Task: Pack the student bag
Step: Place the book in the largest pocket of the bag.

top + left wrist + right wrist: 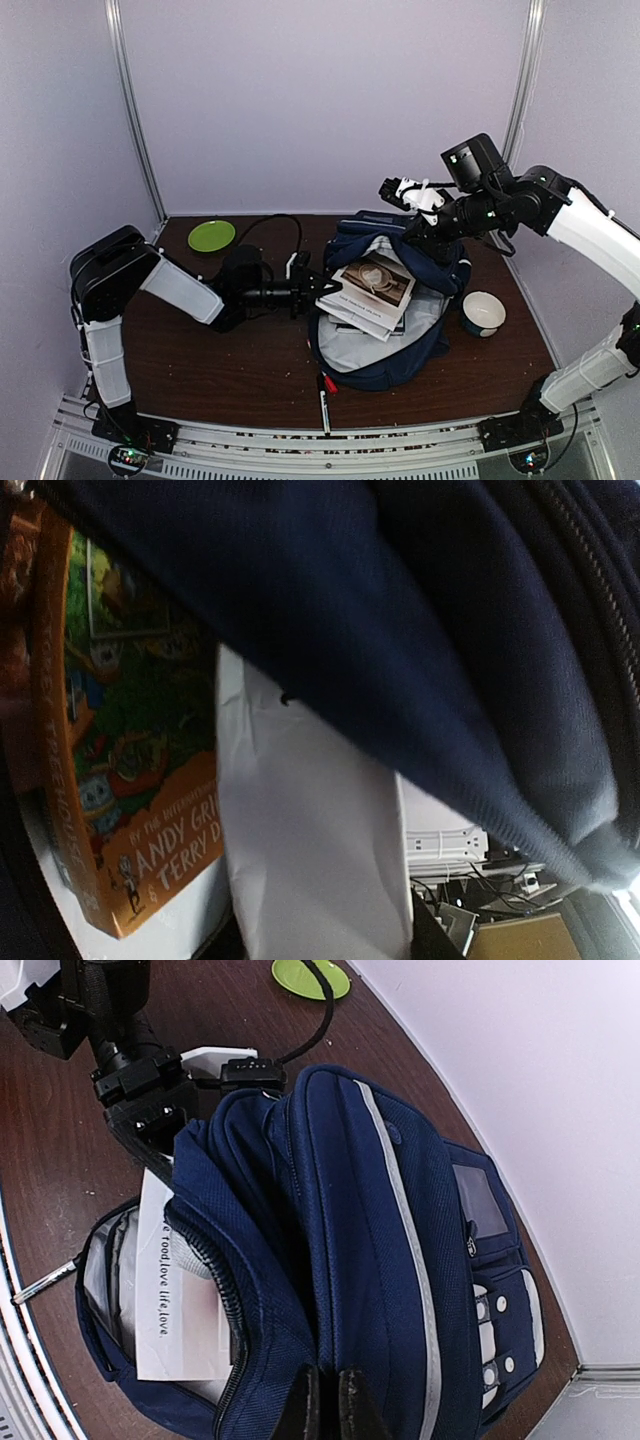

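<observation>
Clenching the student bag [380,1260] at its rim, the right tool [325,1385] holds it; the left tool [306,287] cannot be judged.

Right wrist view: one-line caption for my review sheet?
Right fingers pinch the rim of the open student bag; a white booklet sits in its mouth.

Walls [320,100]: pale lilac-white panels close the space at the back and on both sides; plain and smooth
Posts [135,110]: two slim metal uprights at the rear corners; both lean slightly outward in the top view
Table [230,360]: dark brown wood-grain top; square rear corners; small pale specks scattered towards the front
Rail [300,445]: ribbed aluminium strip along the near edge
Light: soft and even; faint sheen on the wood; shadows weak
</observation>
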Controlling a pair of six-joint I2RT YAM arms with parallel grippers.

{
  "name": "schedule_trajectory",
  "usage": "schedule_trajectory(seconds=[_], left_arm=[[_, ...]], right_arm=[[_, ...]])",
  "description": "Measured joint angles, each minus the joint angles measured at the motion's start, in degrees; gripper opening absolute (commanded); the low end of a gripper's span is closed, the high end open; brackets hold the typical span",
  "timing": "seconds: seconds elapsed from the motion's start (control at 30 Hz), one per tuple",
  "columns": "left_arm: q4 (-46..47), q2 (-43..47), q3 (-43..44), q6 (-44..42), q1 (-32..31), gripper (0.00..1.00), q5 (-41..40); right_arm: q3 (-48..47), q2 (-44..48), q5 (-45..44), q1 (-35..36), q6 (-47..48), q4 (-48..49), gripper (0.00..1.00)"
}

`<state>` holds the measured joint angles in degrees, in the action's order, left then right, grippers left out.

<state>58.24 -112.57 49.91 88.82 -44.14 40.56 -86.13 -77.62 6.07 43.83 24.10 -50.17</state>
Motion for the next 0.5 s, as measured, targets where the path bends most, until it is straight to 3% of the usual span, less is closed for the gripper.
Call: schedule_trajectory(seconds=[0.33,0.5], left_arm=[[-17.68,-0.50,12.79,-6.23,0.17,0.16,-5.88],[-26.43,-3.69,19.47,-10.38,0.22,0.29,-6.88]], right_arm=[[0.33,0.61,0.76,-0.15,-0.17,1.05,0.00],[0.35,0.61,0.81,-0.22,-0.15,1.18,0.00]])
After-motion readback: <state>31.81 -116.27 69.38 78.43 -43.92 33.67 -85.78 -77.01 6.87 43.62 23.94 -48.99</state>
